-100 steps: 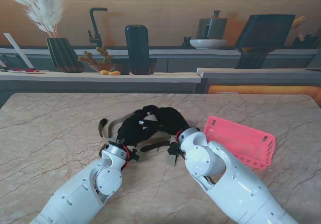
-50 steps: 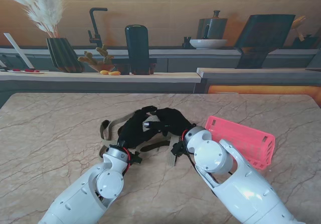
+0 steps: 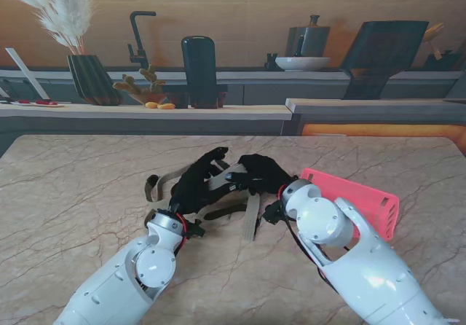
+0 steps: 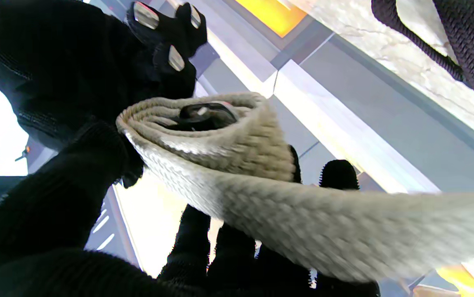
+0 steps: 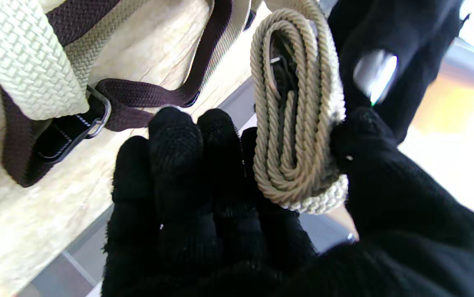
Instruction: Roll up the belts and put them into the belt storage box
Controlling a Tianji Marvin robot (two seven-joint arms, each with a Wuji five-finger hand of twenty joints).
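Fingers (image 5: pixel 179 165) of the black-gloved right hand (image 3: pixel 261 173) are pinching a coiled beige woven belt (image 5: pixel 298 123) between thumb and fingertips, lifted off the marble table (image 3: pixel 73 194) just left of the pink slatted plastic storage box (image 3: pixel 364 197). The black-gloved left hand (image 3: pixel 195 185) is meeting that coil from the other side; its fingers (image 4: pixel 228 247) are curling under the loose beige strap that is running out of the roll, but only the right hand is gripping the belt.

From the stand's view the coil itself is hidden between the two gloves, and only the beige tail is showing, trailing from the hands toward me and looping out to the left of them. A second, dark brown woven belt (image 5: pixel 146 95) is lying flat on the table; there it is mostly covered by the hands and hard to tell from the gloves.

The right wrist view is showing the roll end-on as a flattened oval of several turns with a dark buckle inside it. The left wrist view is showing the same roll end-on too, with the strap running out of it across the frame and blurring toward the frame's edge. The storage box is partly cut off behind the right forearm, and its inside is not visible.
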